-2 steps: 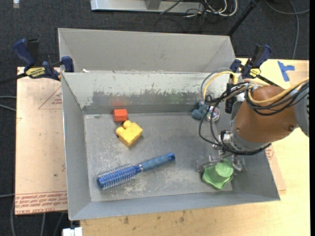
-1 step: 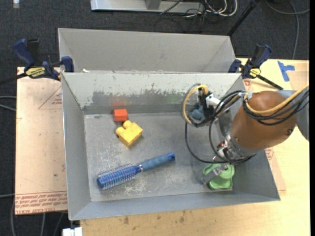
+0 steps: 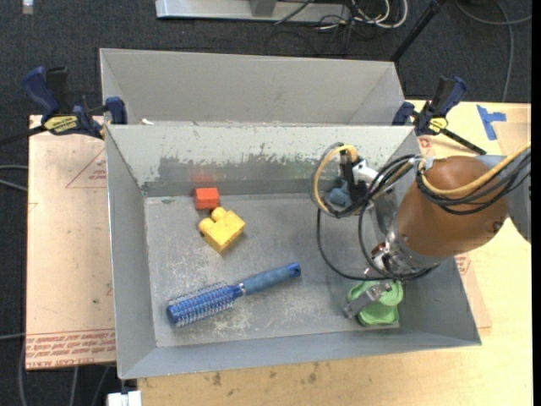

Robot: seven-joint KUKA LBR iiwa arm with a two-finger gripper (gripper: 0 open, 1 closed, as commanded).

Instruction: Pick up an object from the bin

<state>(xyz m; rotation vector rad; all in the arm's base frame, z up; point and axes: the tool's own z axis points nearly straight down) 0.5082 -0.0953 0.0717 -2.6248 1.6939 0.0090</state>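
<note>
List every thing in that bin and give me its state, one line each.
orange block: flat on the floor by the back wall, free.
yellow brick: just in front of the orange block, free; cannot tell if they touch.
blue hairbrush: lying flat, handle pointing right, free.
green thing: front right corner, directly under the claw.
claw: low over the green thing, grip not discernible.

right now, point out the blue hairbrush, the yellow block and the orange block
blue hairbrush (image 3: 239, 289), camera view, where the handle meets the bristle head
yellow block (image 3: 222, 230), camera view, its top face
orange block (image 3: 206, 198), camera view, its top face
</note>
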